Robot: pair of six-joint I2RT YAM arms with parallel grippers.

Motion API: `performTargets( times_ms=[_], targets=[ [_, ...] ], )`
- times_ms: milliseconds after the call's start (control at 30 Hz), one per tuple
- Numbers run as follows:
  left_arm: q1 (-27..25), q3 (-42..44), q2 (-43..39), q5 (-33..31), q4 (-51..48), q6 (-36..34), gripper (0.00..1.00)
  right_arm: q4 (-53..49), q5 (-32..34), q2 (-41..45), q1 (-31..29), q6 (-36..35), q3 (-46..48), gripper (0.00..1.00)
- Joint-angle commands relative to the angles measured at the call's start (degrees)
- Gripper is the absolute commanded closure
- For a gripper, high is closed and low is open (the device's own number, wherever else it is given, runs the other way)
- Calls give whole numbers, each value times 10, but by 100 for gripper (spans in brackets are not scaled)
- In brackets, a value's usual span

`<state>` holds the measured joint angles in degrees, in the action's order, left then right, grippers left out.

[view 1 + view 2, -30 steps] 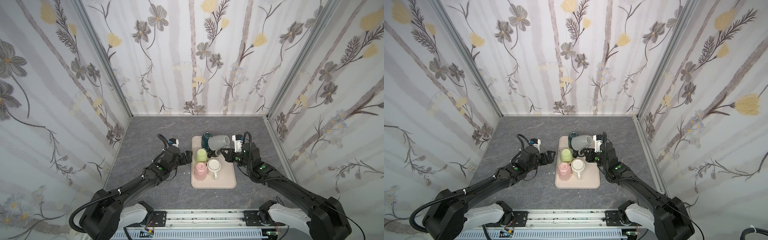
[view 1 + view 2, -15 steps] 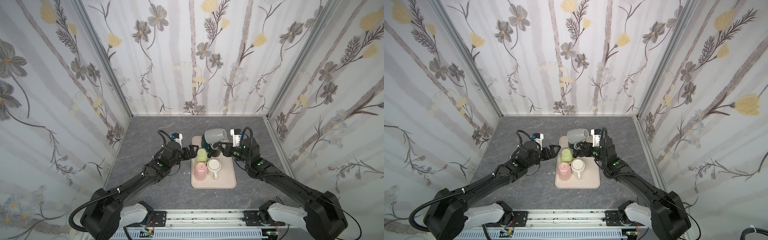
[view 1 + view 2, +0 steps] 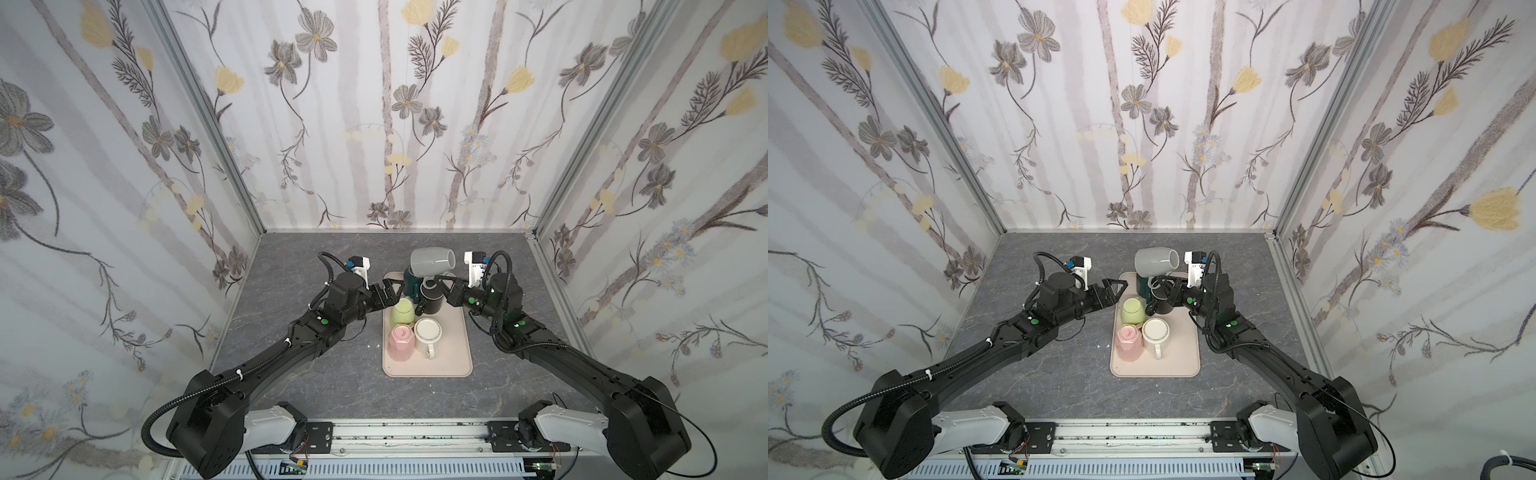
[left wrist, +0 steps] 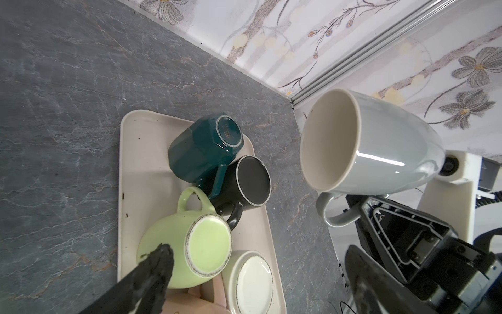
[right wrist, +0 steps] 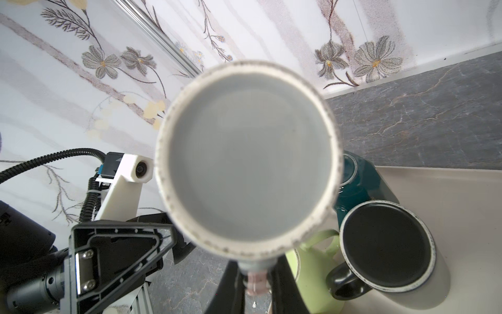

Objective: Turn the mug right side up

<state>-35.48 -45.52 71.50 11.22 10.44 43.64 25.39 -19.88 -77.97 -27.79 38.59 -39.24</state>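
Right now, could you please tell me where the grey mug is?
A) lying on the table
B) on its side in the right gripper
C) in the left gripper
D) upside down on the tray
B: the right gripper pinches the handle of the grey mug, holding it sideways above the tray.

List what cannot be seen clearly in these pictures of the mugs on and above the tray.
The handle of the grey mug: right wrist view, the mug's own base hides nearly all of it.
The teal mug: in both top views, the grey mug covers part of it.
The pink mug: left wrist view, cut off by the bottom edge.
The mark on the teal mug's base: left wrist view, too small to read.
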Motion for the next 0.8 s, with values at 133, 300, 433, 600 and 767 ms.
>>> performTargets(
  times_ms=[133,300,433,600,767],
  targets=[
    [-6,-21,-1,4,5,2,0,136,-33,-17,0,35,10,100],
    [-7,-33,17,24,28,10,0,174,-53,-29,0,57,18,100],
    [-11,-41,38,40,52,24,4,176,-56,-25,0,61,22,100],
    [-27,-60,56,47,52,17,10,176,-58,-14,0,63,25,100],
    [-38,-68,65,52,75,16,20,196,-65,-9,0,75,34,100]
  ],
)
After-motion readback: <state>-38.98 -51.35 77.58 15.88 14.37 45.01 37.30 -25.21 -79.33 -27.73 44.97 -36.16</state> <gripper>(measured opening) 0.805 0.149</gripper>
